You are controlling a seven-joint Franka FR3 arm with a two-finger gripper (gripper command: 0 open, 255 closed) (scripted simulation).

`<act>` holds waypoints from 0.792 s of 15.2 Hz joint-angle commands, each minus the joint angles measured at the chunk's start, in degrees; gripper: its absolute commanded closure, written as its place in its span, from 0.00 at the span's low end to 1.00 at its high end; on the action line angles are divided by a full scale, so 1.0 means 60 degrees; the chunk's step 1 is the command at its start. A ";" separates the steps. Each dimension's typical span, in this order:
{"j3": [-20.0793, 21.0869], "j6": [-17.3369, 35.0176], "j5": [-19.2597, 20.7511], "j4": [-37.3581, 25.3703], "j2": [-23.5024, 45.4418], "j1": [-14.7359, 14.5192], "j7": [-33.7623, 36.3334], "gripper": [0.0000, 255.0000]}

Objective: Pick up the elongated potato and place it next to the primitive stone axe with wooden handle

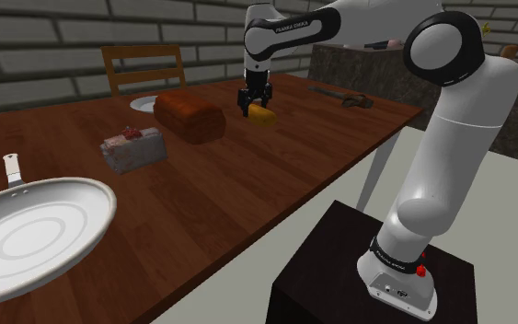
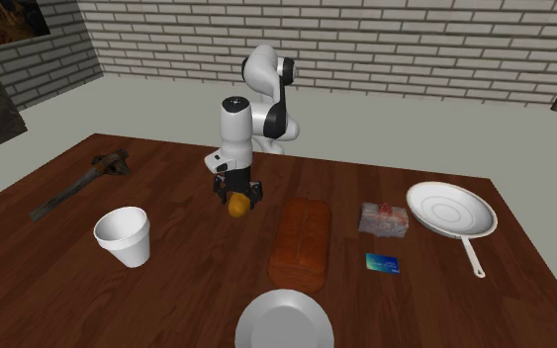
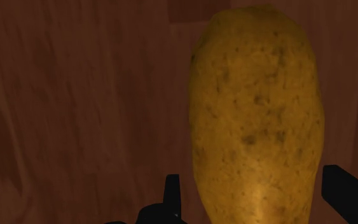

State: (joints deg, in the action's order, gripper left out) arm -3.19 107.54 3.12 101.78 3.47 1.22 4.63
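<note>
On the table (image 1: 247,184), one potato (image 3: 257,114) inside one open, non-touching end effector (image 1: 255,110); one axe (image 2: 80,183) well apart.

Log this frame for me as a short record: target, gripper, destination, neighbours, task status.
target: elongated yellow-brown potato, lying on the dark wooden table
gripper: black gripper low over the potato, fingers apart on either side of it, not clasping it
destination: stone axe with wooden handle, lying well apart from the potato
neighbours: brown bread loaf beside the potato
status: potato not yet placed by the axe
</note>
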 commanded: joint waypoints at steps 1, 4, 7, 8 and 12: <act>0.0000 0.0000 0.0000 0.0000 0.0000 0.0000 0.0000 0.00; 0.0000 0.0003 0.0000 0.0010 -0.0007 0.0000 0.0001 1.00; 0.0001 0.0005 0.0001 0.0012 -0.0007 -0.0002 0.0003 1.00; 0.0001 0.0007 0.0001 0.0012 -0.0006 -0.0001 0.0003 1.00; 0.0001 -0.0125 -0.0002 -0.0117 -0.0009 0.0000 -0.0006 1.00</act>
State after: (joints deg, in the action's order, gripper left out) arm -3.18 107.18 3.11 101.42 3.43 1.21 4.61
